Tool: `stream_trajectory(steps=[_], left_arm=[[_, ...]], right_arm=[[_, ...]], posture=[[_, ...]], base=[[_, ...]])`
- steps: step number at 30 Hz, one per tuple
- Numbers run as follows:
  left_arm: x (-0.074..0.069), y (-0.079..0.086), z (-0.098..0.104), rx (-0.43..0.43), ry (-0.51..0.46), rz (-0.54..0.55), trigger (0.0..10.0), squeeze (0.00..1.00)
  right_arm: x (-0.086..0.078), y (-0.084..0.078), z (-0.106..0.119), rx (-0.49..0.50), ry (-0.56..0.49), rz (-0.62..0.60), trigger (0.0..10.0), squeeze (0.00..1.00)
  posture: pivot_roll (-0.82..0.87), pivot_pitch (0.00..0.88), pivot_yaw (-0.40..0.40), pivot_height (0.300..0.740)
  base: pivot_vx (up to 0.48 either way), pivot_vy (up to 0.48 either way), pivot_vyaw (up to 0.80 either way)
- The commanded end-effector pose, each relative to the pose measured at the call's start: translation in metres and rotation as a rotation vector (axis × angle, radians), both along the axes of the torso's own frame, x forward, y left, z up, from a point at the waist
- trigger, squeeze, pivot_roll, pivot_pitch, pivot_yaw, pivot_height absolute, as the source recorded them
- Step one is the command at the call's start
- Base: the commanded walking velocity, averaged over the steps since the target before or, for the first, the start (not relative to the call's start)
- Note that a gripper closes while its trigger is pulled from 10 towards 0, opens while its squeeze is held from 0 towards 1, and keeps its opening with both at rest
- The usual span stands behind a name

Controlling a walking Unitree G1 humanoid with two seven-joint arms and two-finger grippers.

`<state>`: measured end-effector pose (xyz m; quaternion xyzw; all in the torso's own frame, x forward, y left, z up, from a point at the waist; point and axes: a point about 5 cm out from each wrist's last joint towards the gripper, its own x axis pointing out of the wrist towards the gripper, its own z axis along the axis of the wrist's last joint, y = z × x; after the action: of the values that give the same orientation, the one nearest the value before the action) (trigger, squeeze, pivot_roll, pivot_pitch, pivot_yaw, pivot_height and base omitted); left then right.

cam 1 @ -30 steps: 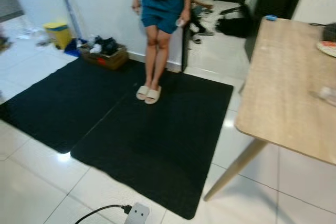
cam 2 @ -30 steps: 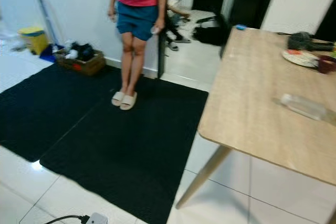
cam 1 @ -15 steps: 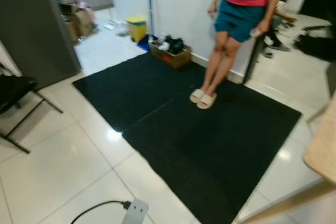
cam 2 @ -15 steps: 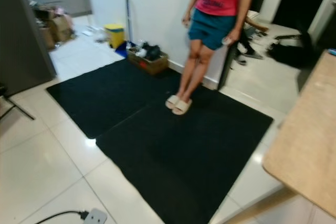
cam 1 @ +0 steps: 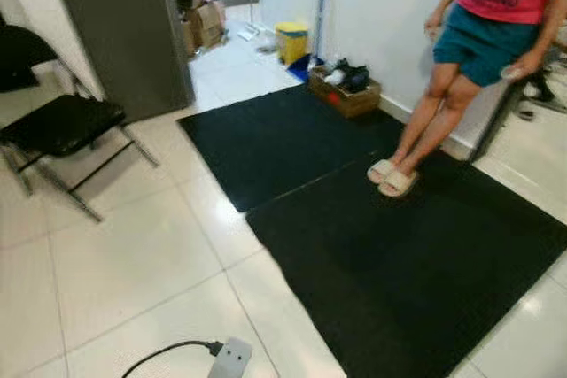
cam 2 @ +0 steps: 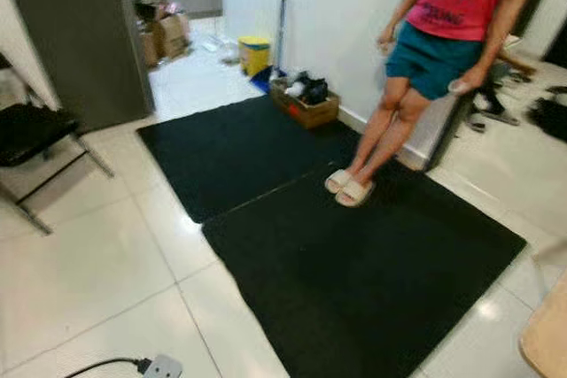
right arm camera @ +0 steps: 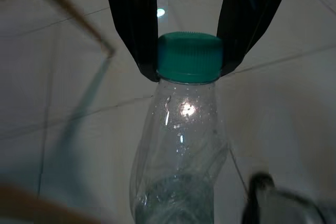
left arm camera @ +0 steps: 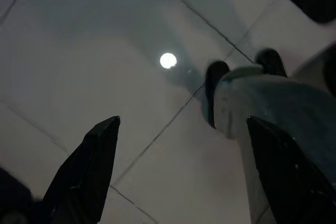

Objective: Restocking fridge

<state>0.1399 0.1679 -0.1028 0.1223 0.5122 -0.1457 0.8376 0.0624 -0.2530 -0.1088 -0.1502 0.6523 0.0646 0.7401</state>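
**Camera swung left; bottle held at the cap**

Your head view has turned left since a second ago: the wooden table has gone from the left eye view, and a grey cabinet (cam 1: 124,28) and black folding chair (cam 1: 58,126) have come in. Your right gripper (right arm camera: 189,40) clamps the green cap (right arm camera: 189,59) of a clear plastic bottle (right arm camera: 181,161), hanging above white tiles. Your left gripper (left arm camera: 184,166) is spread wide, holding nothing, over the floor. Beyond, a person (cam 1: 478,50) in sandals stands on the black mat (cam 1: 390,219) beside a cardboard box (cam 1: 345,95).
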Motion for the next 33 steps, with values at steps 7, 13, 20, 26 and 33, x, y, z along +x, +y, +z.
stream_trajectory(steps=[7, 13, 20, 26, 33], left_arm=[[-0.0212, -0.0040, -0.0078, -0.006, 0.087, -0.007, 10.0, 0.00], [-0.0205, -0.0045, -0.0075, -0.009, 0.082, -0.010, 10.0, 0.00], [-0.0190, -0.0052, -0.0070, 0.001, 0.076, -0.048, 10.0, 0.00], [-0.0191, -0.0038, -0.0070, 0.021, 0.074, -0.072, 10.0, 0.00], [-0.0208, -0.0015, -0.0074, 0.036, 0.079, -0.081, 10.0, 0.00]], right_arm=[[0.0072, 0.0022, 0.0007, 0.012, -0.024, 0.017, 10.0, 0.00], [0.0096, 0.0012, 0.0013, 0.003, -0.043, -0.007, 10.0, 0.00], [0.0117, 0.0019, 0.0015, 0.008, -0.051, -0.009, 10.0, 0.00], [0.0114, 0.0029, 0.0012, 0.009, -0.054, -0.013, 10.0, 0.00], [0.0111, 0.0029, 0.0011, 0.005, -0.053, -0.014, 10.0, 0.00]], posture=[[0.02, 0.000, -0.071, 0.740], [0.02, 0.000, -0.072, 0.740], [0.02, 0.000, -0.071, 0.740], [0.02, 0.000, -0.071, 0.740], [0.02, 0.000, -0.071, 0.740]], base=[[0.000, 0.000, 0.78], [0.000, 0.000, 0.27], [0.000, 0.000, 0.00], [0.000, 0.000, 0.00], [0.145, 0.000, 0.00]])
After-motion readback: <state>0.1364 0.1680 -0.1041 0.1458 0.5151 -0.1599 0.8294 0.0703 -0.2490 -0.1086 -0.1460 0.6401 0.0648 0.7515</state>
